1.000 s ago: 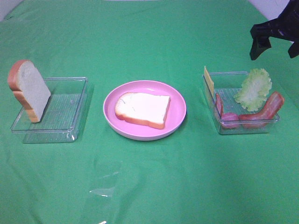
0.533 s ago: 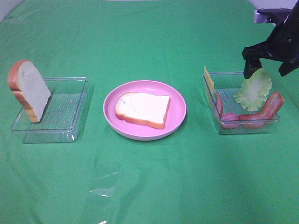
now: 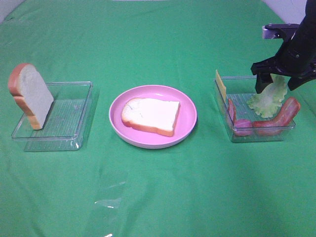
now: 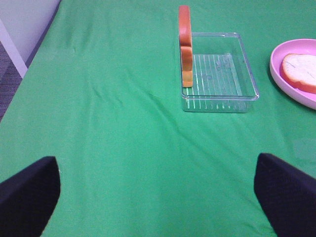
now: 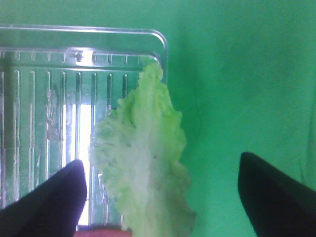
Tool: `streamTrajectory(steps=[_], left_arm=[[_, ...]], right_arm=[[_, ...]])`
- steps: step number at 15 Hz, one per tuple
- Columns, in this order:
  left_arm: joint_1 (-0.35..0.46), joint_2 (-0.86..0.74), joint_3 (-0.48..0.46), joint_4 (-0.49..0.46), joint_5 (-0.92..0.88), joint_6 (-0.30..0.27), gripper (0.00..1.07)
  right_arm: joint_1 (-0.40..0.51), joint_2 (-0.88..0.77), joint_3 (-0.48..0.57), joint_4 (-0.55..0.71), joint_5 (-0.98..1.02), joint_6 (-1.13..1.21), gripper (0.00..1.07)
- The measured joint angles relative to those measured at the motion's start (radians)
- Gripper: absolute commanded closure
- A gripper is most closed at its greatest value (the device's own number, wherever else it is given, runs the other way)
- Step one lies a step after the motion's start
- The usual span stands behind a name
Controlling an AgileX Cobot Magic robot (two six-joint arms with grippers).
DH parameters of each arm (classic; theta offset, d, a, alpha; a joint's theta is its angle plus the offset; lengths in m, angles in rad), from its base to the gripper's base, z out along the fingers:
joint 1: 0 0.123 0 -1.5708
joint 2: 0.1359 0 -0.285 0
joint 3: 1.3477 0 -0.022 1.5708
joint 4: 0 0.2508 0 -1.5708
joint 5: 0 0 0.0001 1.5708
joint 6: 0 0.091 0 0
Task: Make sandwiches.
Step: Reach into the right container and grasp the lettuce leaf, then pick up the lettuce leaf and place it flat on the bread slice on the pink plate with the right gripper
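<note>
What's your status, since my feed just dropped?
Right gripper open over ruffled green lettuce leaf. Left gripper open. White bread slice on round pink plate, untopped. Nothing blocking.

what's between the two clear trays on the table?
The pink plate with one bread slice lying on it; green cloth otherwise. Clear in the exterior high view.

Around the pink plate [image 3: 187,116], bare green cloth [image 3: 163,197] lies open at 6 and 12 o'clock. At 9 o'clock stands a clear tray [image 3: 74,123] with upright bread [image 3: 32,96]. At 3 o'clock is the filling tray [image 3: 256,137], with the right gripper [image 3: 275,88] hanging wide-jawed over its lettuce [image 3: 266,101].
</note>
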State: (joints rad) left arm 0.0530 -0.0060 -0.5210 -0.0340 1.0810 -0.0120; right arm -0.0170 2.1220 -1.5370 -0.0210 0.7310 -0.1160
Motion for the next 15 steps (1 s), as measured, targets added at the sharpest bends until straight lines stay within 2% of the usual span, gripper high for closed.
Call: streamTrajectory(steps=[3, 5, 7, 8, 15], left_arm=[[0.0, 0.0, 0.0, 0.0, 0.0, 0.0, 0.07], [0.0, 0.0, 0.0, 0.0, 0.0, 0.0, 0.07], [0.0, 0.0, 0.0, 0.0, 0.0, 0.0, 0.07], [0.0, 0.0, 0.0, 0.0, 0.0, 0.0, 0.07], [0.0, 0.0, 0.0, 0.0, 0.0, 0.0, 0.07]], right_arm=[[0.0, 0.001, 0.0, 0.0, -0.007, 0.0, 0.51], [0.0, 0.001, 0.0, -0.016, -0.03, 0.026, 0.74], [0.0, 0.001, 0.0, -0.055, -0.035, 0.065, 1.04], [0.0, 0.001, 0.0, -0.067, -0.035, 0.079, 1.07], [0.0, 0.0, 0.0, -0.045, -0.034, 0.075, 1.07]])
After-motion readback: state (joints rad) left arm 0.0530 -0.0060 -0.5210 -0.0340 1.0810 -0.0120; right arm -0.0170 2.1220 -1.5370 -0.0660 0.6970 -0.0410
